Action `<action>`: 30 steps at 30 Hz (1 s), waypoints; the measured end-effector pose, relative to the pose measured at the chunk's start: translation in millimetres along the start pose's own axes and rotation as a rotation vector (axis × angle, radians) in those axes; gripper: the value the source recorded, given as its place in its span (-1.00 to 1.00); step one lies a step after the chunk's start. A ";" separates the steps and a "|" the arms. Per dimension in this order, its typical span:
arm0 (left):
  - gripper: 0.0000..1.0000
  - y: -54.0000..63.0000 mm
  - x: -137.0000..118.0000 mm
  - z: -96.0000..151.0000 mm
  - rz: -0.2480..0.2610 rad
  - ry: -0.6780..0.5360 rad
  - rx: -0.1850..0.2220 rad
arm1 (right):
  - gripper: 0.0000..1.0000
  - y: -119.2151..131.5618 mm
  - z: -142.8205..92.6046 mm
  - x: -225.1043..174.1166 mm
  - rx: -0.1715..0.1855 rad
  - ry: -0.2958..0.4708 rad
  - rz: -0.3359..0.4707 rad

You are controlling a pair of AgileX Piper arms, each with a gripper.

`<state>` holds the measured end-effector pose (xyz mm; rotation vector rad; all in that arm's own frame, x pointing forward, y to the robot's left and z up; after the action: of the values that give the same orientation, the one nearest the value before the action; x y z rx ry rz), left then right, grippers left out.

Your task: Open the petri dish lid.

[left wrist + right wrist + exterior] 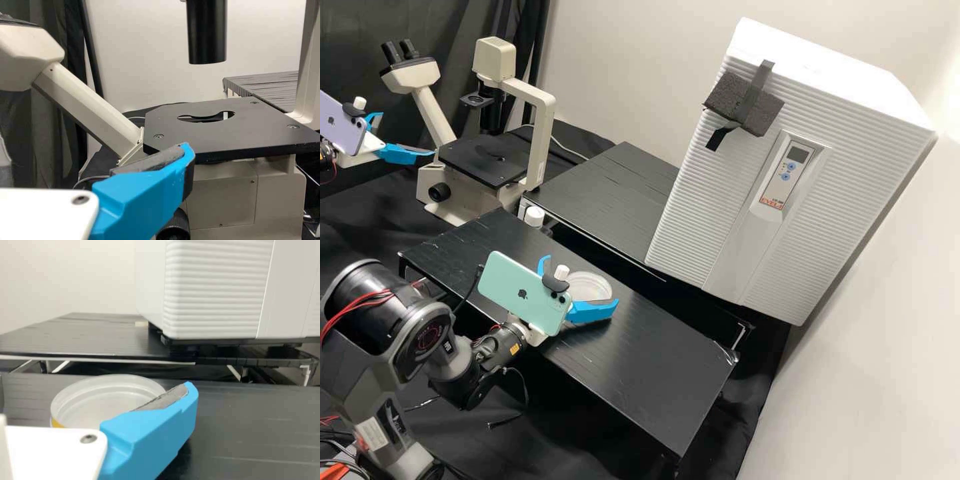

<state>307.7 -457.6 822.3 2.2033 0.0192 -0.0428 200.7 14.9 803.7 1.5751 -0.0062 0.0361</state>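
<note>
Petri dish sits on the desk, between the right gripper's jaws, which stand apart; contact can't be told. Left gripper is near the microscope, jaws apart.

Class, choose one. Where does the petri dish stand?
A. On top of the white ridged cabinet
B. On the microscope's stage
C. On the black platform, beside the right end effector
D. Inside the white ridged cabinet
C: the high view shows the petri dish standing on the black platform, next to the right end effector's spread fingers.
</note>
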 end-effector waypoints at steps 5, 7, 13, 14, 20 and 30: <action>1.00 0.0 0.0 0.0 0.000 0.000 0.000 | 1.00 -2.9 2.9 1.1 0.000 -0.014 -0.014; 1.00 0.0 0.0 0.0 0.000 0.000 0.000 | 1.00 -2.9 2.9 1.1 0.000 -0.015 -0.014; 1.00 0.0 0.0 0.0 0.000 0.000 0.000 | 1.00 -3.8 3.8 2.8 0.000 -0.018 -0.018; 1.00 0.0 0.0 0.0 0.000 0.000 0.000 | 1.00 -4.3 4.3 3.2 0.000 -0.021 -0.021; 1.00 0.0 0.0 0.0 0.000 0.000 0.000 | 1.00 -4.7 8.0 8.1 0.009 -0.025 -0.023; 1.00 0.0 0.0 0.0 0.000 0.000 0.000 | 1.00 -5.4 13.5 15.1 0.075 -0.004 -0.043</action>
<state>307.7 -457.6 822.3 2.2033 0.0192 -0.0428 216.2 1.7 798.7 1.6493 0.0264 -0.0008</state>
